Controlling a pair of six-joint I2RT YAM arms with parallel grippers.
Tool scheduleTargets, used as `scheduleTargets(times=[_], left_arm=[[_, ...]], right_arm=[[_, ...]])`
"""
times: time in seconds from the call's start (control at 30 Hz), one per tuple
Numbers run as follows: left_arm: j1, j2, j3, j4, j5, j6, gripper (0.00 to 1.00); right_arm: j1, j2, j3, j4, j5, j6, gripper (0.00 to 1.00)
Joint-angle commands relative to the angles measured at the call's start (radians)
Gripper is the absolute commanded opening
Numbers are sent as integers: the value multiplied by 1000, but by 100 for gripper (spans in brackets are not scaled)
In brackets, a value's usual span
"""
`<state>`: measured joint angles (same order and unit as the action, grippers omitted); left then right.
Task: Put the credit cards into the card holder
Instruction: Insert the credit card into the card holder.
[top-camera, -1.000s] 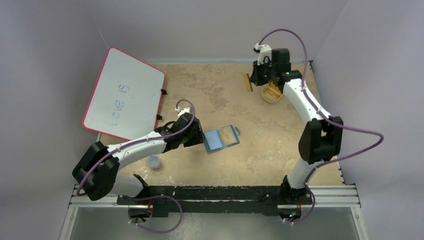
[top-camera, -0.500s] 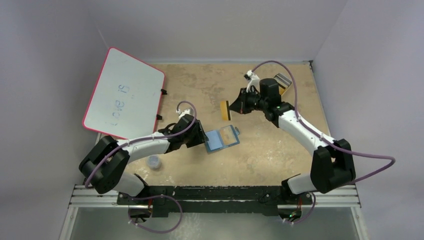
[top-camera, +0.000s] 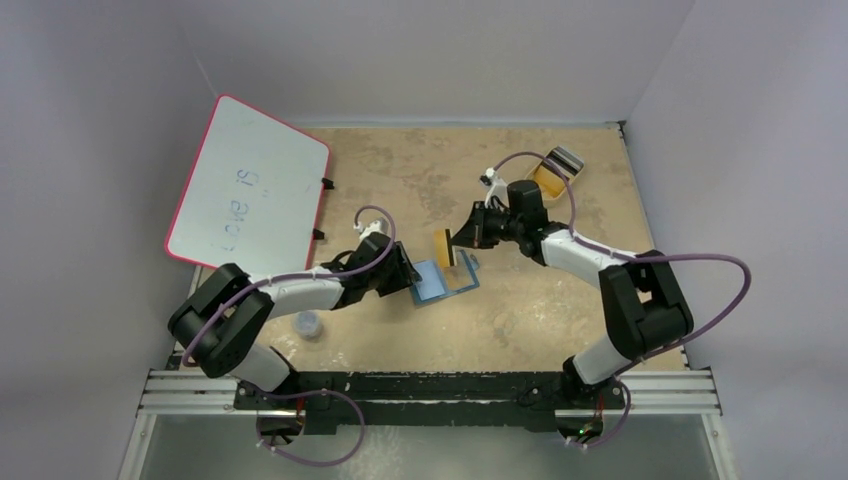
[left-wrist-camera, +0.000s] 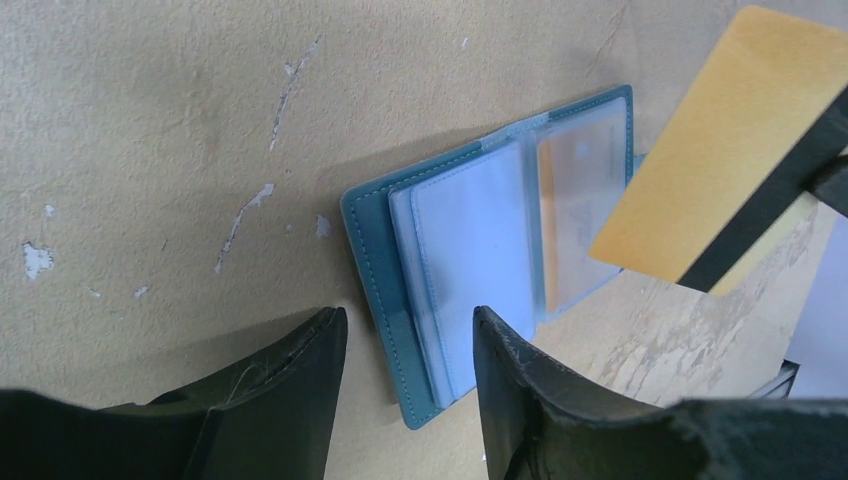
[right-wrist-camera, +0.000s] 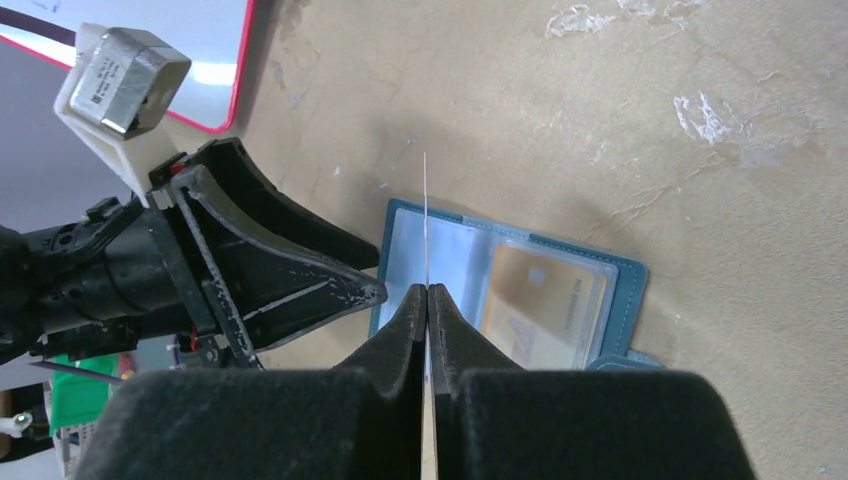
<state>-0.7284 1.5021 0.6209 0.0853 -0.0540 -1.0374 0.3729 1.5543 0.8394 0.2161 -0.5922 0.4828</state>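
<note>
The card holder lies open on the table, teal outside with clear pockets. One orange credit card sits in its right-hand pocket. My right gripper is shut on another orange-yellow credit card with a dark stripe. It holds that card on edge just above the open holder; the right wrist view shows it only as a thin line. My left gripper is open at the holder's left edge, with the holder's near corner between its fingers.
A beige oval tray at the back right holds more cards. A pink-rimmed whiteboard leans at the back left. A small clear cup stands near the left arm. The left arm's fingers are close to the right gripper.
My right arm has carried the card from the tray at the back right down and left to just over the holder. The left gripper has stayed at the holder's edge.
</note>
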Motion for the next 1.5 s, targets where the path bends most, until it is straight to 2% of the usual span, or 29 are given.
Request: scheduleTargets(times=[0.0,0.23,0.5,0.77,1.17,1.47], left_arm=[[5,10,-23,82,24,-15,47],[5,11,-32,119,44,-21,33],[6,-1,-19,83,38,11,0],[14,-17,-4,-5,-5,52,0],[12,-9,-18,15,-14,22,0],[13,-6,-23,33,-4,11,0]], right_arm=[[4,17,-26,85,-4,14,0],[4,64,-50,97,29,3,0],[4,104,-72,103,7,10,0],[4,101,-113,149,30,54,0],[11,64,-249,266,37,134,0],[55,83,-274,340,45,181,0]])
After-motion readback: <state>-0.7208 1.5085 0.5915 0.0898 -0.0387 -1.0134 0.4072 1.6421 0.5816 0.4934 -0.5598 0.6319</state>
